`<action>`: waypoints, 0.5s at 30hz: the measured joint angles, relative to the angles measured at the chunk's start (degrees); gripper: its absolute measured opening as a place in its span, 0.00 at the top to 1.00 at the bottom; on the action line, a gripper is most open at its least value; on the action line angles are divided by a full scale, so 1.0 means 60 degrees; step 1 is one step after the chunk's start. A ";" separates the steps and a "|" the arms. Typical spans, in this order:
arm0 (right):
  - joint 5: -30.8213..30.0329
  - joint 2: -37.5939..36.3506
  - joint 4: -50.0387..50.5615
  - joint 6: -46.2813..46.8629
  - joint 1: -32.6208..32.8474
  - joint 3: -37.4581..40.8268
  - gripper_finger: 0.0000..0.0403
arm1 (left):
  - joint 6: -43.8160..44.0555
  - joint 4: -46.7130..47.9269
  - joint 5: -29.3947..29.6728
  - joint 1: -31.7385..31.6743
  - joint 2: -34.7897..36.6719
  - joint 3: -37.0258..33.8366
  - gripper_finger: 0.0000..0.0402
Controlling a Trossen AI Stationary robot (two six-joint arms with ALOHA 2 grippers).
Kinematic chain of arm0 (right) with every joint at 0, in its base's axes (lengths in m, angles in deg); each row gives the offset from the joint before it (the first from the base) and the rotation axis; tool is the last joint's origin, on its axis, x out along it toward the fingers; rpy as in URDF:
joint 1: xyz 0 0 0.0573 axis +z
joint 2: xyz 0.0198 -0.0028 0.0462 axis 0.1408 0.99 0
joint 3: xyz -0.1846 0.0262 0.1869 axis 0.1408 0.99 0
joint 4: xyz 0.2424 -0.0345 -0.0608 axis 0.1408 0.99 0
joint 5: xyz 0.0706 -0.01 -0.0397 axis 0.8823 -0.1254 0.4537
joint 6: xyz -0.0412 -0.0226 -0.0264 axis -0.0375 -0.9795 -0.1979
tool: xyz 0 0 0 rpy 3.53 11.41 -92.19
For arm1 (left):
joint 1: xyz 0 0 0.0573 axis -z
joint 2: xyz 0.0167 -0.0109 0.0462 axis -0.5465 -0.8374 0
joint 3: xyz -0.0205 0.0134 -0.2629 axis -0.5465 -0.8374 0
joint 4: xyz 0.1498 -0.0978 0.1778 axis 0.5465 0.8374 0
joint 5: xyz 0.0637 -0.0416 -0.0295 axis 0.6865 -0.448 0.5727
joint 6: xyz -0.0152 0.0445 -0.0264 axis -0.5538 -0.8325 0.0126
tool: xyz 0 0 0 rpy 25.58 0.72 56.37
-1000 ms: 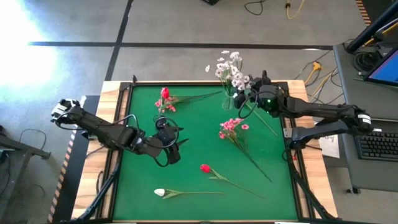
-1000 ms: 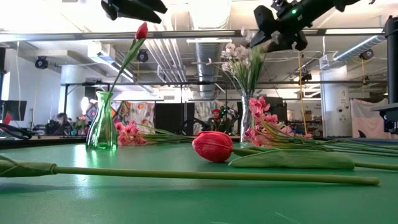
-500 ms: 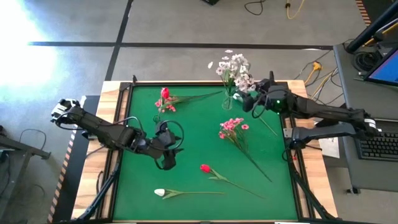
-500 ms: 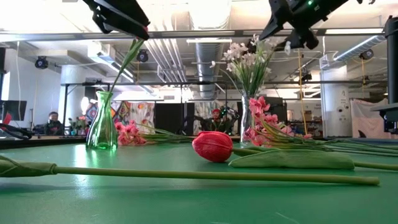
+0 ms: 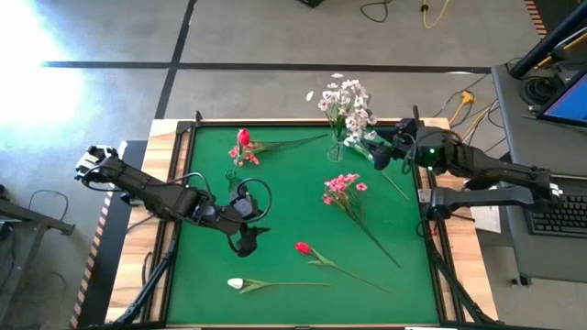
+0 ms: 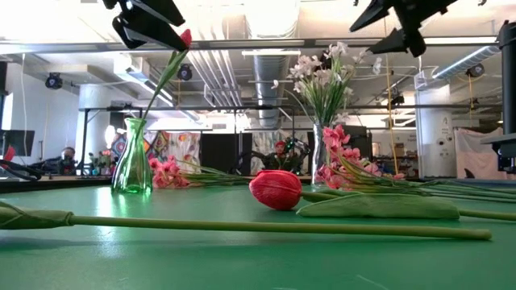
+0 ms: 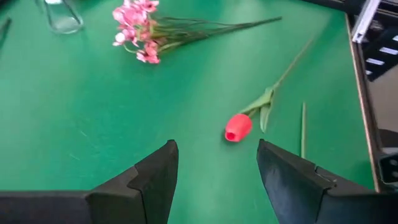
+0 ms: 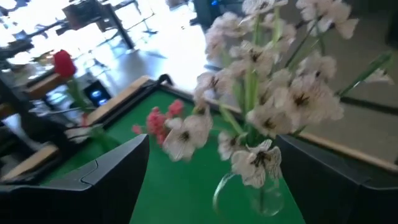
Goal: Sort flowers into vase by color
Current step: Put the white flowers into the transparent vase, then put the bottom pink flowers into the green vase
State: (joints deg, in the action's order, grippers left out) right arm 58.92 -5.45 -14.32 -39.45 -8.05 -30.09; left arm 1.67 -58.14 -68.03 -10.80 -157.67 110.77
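Left wrist view, red tulip (image 7: 237, 127) beyond parted fingers (image 7: 152, 180)

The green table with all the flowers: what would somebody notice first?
Probably the white flower spray standing in a clear vase at the table's far edge, with the open right gripper just beside it. Next, a red tulip lying near the middle of the green table, with the open left gripper hovering close by.

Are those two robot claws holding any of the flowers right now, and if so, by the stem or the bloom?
Neither. The left gripper hangs open above the red tulip; the right gripper is open beside the white flowers standing in their vase.
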 joint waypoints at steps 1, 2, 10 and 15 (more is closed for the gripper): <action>0.0219 -0.0126 0.0126 0.0170 0.0000 0.0000 0.16 | 0.0004 0.0007 -0.0116 0.0000 0.0000 0.0000 0.49; 0.0432 -0.0265 0.0291 0.0340 0.0000 0.0000 0.15 | 0.0011 0.0007 -0.0226 0.0000 0.0000 0.0000 0.49; 0.1140 -0.1322 0.2332 0.1820 0.0004 0.0000 0.15 | 0.0153 0.0018 -0.0948 0.0294 -0.0043 0.0000 0.49; 0.1208 -0.1703 0.3777 0.2829 0.0011 0.0000 0.15 | 0.0217 0.0064 -0.0952 0.0565 -0.0145 0.0000 0.49</action>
State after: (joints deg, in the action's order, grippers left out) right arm 66.17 -15.67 8.34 -22.47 -7.98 -30.09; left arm 2.97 -57.76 -73.75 -7.41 -158.54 110.77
